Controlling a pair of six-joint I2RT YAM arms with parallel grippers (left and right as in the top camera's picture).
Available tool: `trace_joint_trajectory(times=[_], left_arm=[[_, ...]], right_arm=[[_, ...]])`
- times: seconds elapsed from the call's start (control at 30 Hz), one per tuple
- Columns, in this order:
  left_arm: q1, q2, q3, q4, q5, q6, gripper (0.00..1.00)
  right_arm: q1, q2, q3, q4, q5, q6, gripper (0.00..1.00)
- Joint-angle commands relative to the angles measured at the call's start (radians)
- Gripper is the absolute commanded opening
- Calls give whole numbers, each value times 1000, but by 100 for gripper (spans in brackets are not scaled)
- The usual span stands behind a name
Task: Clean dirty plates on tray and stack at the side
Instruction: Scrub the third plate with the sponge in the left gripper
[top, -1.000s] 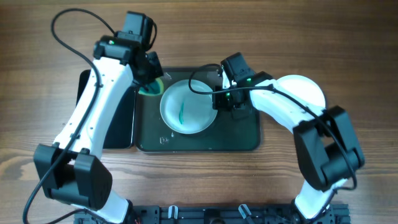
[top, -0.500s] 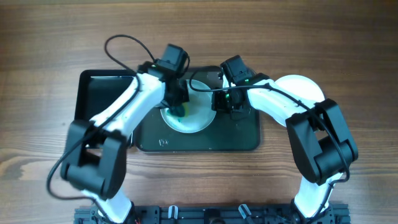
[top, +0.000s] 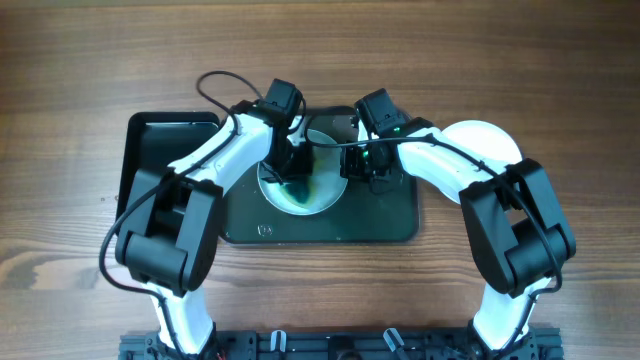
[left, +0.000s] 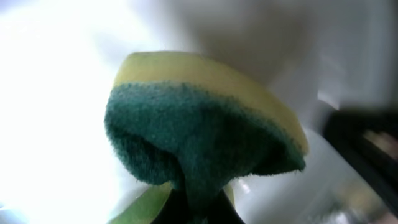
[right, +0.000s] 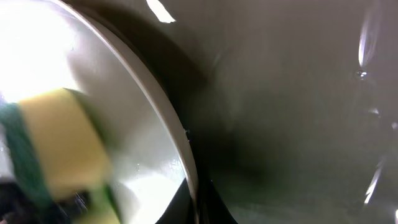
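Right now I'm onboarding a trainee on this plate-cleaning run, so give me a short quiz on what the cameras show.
1. True or false: the sponge is held by the right gripper.
2. What is pressed on the plate on the tray? A) brush B) sponge C) cloth
3. Fill in: the right gripper grips the plate by its ____.
Key: 1 false, the left gripper holds it; 2 B; 3 rim.
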Motion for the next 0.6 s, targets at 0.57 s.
trace_joint_trajectory(times=[0.57], left_arm=[[-16, 34, -14, 69, -785, -362, 4]], right_arm=[[0, 31, -3, -8, -1, 7, 4]])
